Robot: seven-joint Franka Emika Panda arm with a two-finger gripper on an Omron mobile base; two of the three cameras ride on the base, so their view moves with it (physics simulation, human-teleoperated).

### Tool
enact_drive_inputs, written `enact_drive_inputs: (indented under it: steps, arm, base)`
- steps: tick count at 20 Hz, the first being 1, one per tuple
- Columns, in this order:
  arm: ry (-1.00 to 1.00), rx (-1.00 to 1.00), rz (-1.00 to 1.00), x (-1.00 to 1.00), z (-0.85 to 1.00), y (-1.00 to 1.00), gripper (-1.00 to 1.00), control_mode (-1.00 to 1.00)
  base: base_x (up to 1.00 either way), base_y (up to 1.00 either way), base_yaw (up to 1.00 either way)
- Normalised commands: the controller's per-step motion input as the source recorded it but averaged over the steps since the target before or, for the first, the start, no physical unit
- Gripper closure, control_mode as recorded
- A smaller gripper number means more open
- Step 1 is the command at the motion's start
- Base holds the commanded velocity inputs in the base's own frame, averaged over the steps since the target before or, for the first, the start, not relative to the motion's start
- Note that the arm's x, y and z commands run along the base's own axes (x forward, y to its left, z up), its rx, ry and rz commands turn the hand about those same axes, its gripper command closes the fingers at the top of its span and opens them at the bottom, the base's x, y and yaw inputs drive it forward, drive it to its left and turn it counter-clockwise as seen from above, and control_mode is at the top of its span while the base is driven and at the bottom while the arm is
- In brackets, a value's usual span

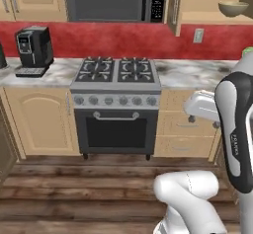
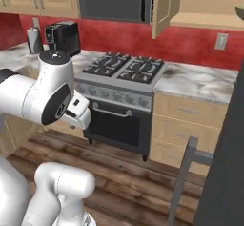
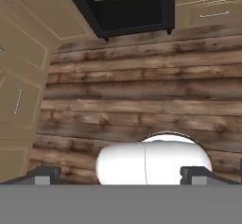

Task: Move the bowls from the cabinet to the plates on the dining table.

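A kitchen wall faces the robot: a red backsplash (image 1: 123,38) runs behind a marble countertop (image 1: 190,74), and a steel stove (image 1: 116,75) with four burners and a dark oven door (image 1: 116,132) sits in the middle. At about ten o'clock from the stove stands a black coffee machine (image 1: 33,50). The floor (image 1: 89,193) is dark wooden planks. Above the stove hangs a grey microwave (image 1: 116,1). At two o'clock from the stove the cabinet (image 1: 210,3) stands with its door swung open, and on its shelf rests a deep olive-beige bowl (image 1: 233,8) with a yellowish rim, upright. The gripper (image 3: 120,175) points down at the floor planks in the hand view, fingertips (image 3: 45,175) spread wide apart with nothing between them.
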Motion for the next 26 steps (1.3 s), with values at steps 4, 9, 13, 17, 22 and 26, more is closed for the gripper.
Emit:
enact_drive_inputs:
  steps: [4, 9, 13, 17, 22, 26]
  arm:
    - [0.0, 0.0, 0.0, 0.0, 0.0, 0.0, -1.0, 1.0]
    - [0.0, 0.0, 0.0, 0.0, 0.0, 0.0, -1.0, 1.0]
    - [0.0, 0.0, 0.0, 0.0, 0.0, 0.0, -1.0, 1.0]
    - [0.0, 0.0, 0.0, 0.0, 0.0, 0.0, -1.0, 1.0]
    - [0.0, 0.0, 0.0, 0.0, 0.0, 0.0, -1.0, 1.0]
    - [0.0, 0.0, 0.0, 0.0, 0.0, 0.0, -1.0, 1.0]
  base:
    - [0.37, -0.99, 0.06]
    - [0.36, -0.91, 0.09]
    - [0.43, -0.91, 0.07]
    - [0.9, -0.55, 0.01]
    - [1.0, -0.23, 0.0]
    - [0.93, -0.29, 0.0]
